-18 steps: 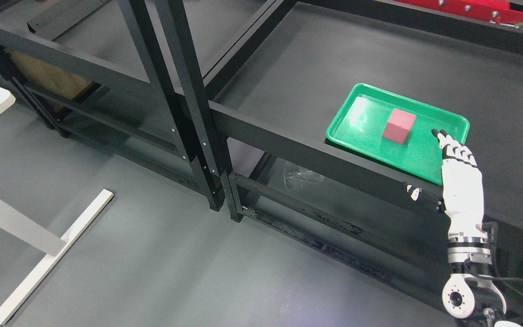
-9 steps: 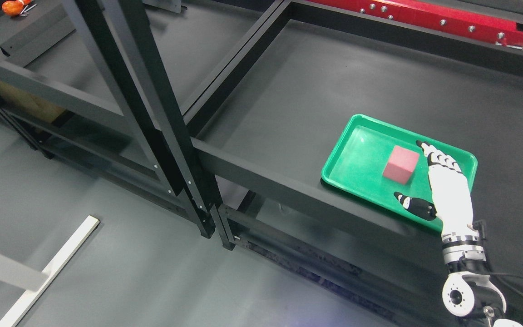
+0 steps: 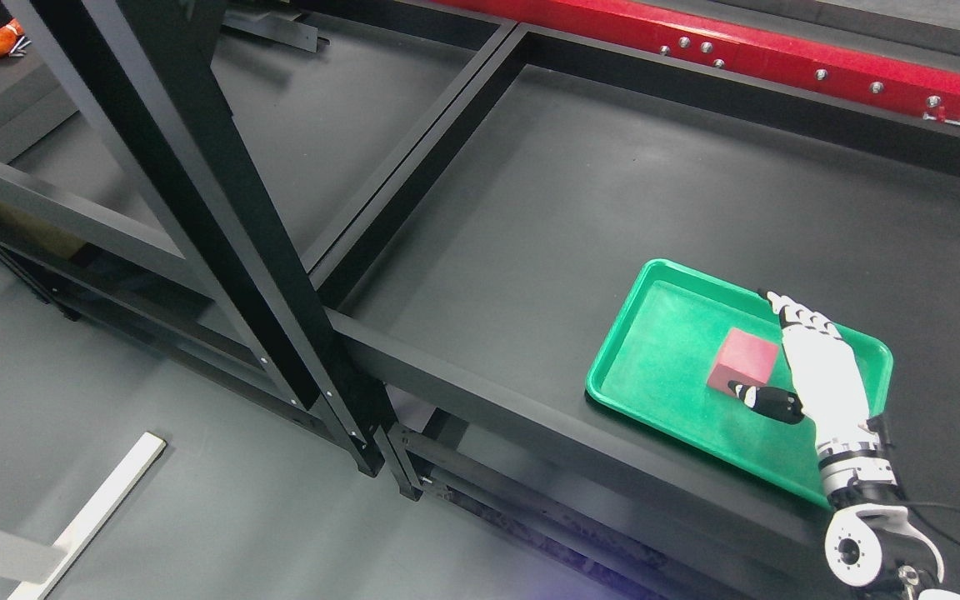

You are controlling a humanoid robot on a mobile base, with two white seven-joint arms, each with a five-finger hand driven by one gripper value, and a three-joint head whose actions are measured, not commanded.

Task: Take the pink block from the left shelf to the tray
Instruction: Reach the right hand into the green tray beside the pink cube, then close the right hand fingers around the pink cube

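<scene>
Fingers (image 3: 790, 310) of right hand (image 3: 817, 375) flank pink block (image 3: 744, 358) in tray (image 3: 655, 367).

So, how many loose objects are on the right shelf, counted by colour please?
Green: 1, the tray
Pink: 1, the block, lying in the tray
Total: 2
The right hand is next to the block, fingers open, not grasping it.

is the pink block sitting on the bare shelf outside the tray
No, the pink block rests inside the green tray, with the right hand just beside it.
</scene>
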